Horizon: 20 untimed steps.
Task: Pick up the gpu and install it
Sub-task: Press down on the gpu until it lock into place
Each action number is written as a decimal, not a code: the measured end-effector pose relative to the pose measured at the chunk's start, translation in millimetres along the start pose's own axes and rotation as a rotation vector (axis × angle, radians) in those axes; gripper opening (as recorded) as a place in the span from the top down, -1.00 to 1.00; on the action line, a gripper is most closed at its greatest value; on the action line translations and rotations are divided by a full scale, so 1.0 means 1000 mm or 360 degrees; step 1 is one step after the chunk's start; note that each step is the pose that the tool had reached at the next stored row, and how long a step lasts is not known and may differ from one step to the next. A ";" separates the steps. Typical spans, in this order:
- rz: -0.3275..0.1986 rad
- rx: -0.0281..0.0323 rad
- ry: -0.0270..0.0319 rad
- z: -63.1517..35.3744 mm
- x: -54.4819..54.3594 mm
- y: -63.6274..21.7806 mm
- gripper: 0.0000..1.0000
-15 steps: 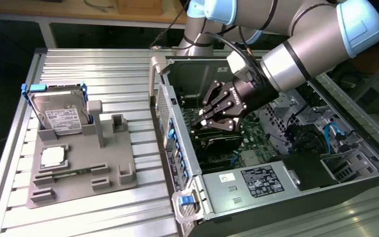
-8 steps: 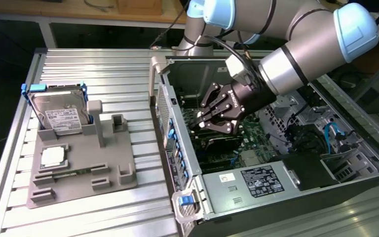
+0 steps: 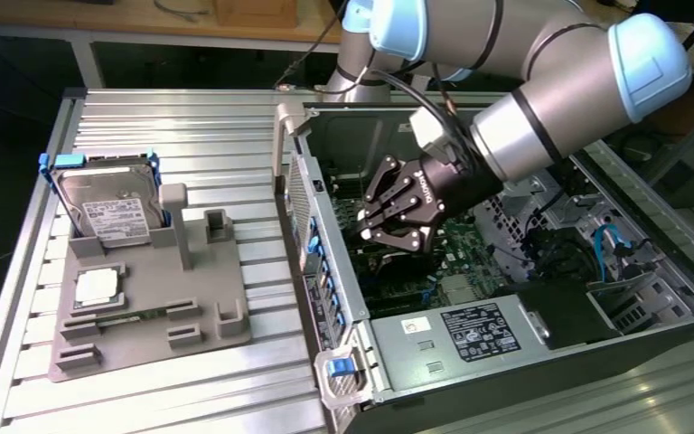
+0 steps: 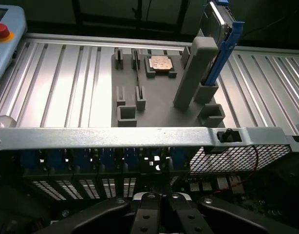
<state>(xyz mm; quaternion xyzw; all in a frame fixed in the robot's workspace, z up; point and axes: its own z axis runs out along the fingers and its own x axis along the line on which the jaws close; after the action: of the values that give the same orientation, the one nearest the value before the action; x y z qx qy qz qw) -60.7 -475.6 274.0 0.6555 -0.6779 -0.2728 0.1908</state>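
A grey holder tray (image 3: 209,303) lies on the slatted metal table (image 3: 178,117), with a silver hard drive (image 3: 112,215) in a blue frame standing upright in a slot at one end. A square chip (image 3: 97,287) lies flat in a recess on the tray. A red button (image 4: 0,30) sits on a pale box at the table's edge.

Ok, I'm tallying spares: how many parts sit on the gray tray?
3: a hard drive upright at the far end of the tray in the exterior view, a square chip mid-tray, and a thin memory stick just nearer. None looks hidden.
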 end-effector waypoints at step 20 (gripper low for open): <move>-0.0003 -0.00348 -0.00045 0.0195 0.003 -0.0101 0.79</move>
<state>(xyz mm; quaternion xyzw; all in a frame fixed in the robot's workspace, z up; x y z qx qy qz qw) -64.9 -475.8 252.3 0.6536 -0.6745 -0.2813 0.1967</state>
